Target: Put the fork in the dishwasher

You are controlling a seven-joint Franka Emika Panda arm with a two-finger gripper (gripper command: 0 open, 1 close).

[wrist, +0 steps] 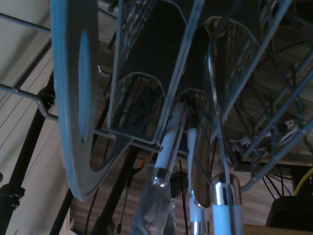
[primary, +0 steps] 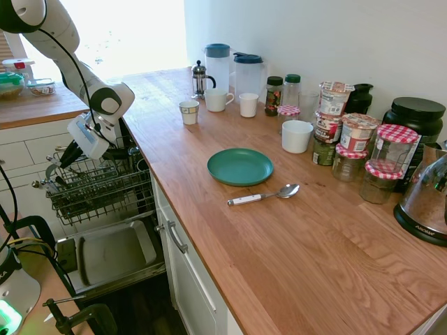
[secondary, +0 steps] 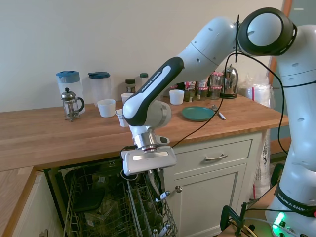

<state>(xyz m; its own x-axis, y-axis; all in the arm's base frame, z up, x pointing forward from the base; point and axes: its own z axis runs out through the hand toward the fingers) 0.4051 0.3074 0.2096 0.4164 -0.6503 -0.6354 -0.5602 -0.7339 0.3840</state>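
Note:
My gripper point(secondary: 156, 188) hangs low over the dishwasher's dark wire rack point(secondary: 98, 207), pointing down at its cutlery basket. In the first exterior view the gripper point(primary: 65, 161) is at the rack's point(primary: 105, 190) near left side, above the open grey door point(primary: 115, 248). A slim white handle with a metal end point(secondary: 168, 193) sticks out just beneath the gripper. It looks like the fork's, with the tines hidden. I cannot tell if the gripper holds it. The wrist view shows white handles point(wrist: 168, 147) inside the basket point(wrist: 142, 103).
On the wooden counter point(primary: 293, 265) lie a white-handled spoon point(primary: 262, 197) and a green plate point(primary: 239, 166). Cups, jugs, a French press point(primary: 200, 78) and several jars stand along the wall. White drawers point(secondary: 210, 160) flank the dishwasher.

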